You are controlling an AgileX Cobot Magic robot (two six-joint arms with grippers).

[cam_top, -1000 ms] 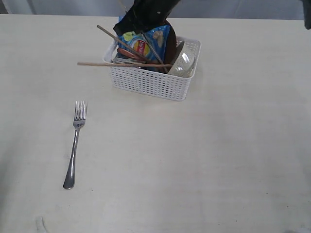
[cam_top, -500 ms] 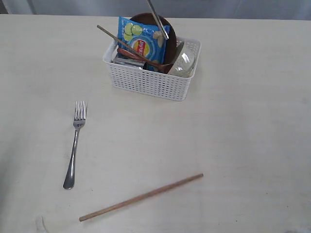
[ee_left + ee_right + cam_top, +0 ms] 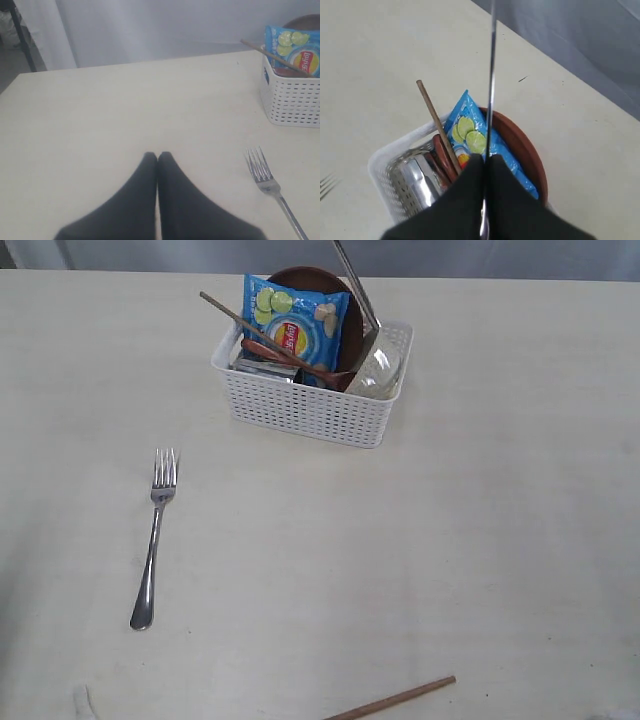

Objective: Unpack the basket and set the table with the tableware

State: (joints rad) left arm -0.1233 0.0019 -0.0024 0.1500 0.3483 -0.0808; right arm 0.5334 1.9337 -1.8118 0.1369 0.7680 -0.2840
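Observation:
The white basket stands at the back of the table. In it are a brown plate, an off-white bowl, a red-brown wooden spoon, a steel cup and one chopstick. Above the basket, my right gripper is shut on the steel knife, whose blade slants up past the top edge of the exterior view. The fork lies on the table to the left. My left gripper is shut and empty, well above the table. A second chopstick lies at the front edge.
A blue snack bag leans against the plate inside the basket. A small pale object lies at the front left corner. Neither arm shows in the exterior view.
The dark arm that covered the basket has left the exterior view. The knife has risen and shifted right. A chopstick left the basket's rim; it now lies at the front edge.

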